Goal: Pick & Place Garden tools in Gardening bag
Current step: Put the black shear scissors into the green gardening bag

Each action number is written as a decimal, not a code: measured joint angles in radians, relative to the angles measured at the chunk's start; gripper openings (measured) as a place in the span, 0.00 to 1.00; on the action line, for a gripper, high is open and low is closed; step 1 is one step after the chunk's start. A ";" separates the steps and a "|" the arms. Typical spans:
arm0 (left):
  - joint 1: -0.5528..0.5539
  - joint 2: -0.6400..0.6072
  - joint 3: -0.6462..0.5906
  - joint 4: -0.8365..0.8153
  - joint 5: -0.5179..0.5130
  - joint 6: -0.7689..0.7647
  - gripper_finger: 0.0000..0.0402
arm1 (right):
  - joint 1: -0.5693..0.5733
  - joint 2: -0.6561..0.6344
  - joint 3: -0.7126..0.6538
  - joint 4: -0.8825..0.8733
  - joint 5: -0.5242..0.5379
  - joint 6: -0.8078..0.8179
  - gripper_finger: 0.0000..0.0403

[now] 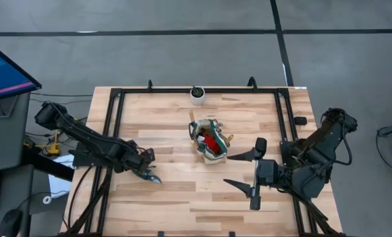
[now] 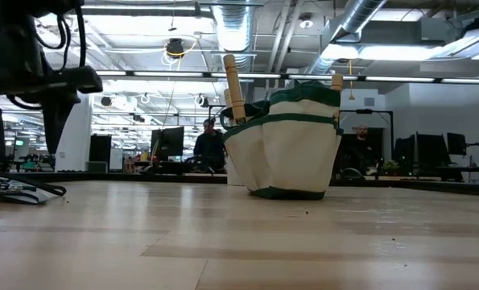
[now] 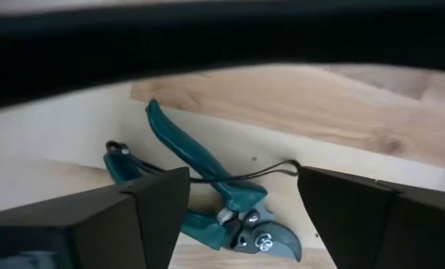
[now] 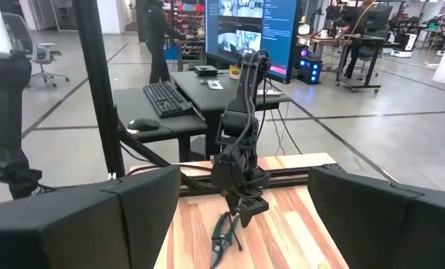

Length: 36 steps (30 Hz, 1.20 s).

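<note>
The pruning shears (image 3: pixel 207 175), with teal handles and a dark blade head, lie flat on the wooden table at its left side. My left gripper (image 1: pixel 149 175) points down over them, open, with one finger (image 3: pixel 151 217) on either side of the shears near the pivot. The gardening bag (image 1: pixel 209 139), cream with green trim, stands upright at the table's middle. A red item (image 1: pixel 211 143) lies inside it, and wooden tool handles (image 2: pixel 233 84) stick out of it. My right gripper (image 1: pixel 242 171) hangs open and high to the right of the bag, with nothing between its fingers.
A small white pot with a green plant (image 1: pixel 197 94) stands at the far edge, behind the bag. A black frame (image 1: pixel 116 131) runs round the table top. Bare wood lies between the shears and the bag and along the near edge.
</note>
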<state>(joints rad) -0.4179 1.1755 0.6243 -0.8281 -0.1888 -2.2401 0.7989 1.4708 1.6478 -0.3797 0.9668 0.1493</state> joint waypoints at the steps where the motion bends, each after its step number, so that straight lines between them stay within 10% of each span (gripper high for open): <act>1: 0.000 0.009 0.000 0.009 0.008 -0.001 0.59 | 0.000 0.000 0.000 -0.006 0.000 0.000 0.71; 36: 0.075 0.263 0.004 0.093 0.101 0.001 0.49 | 0.031 -0.026 0.000 -0.083 -0.027 -0.025 0.71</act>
<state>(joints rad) -0.3434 1.4383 0.6288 -0.7356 -0.0876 -2.2387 0.8303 1.4444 1.6482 -0.4625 0.9398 0.1242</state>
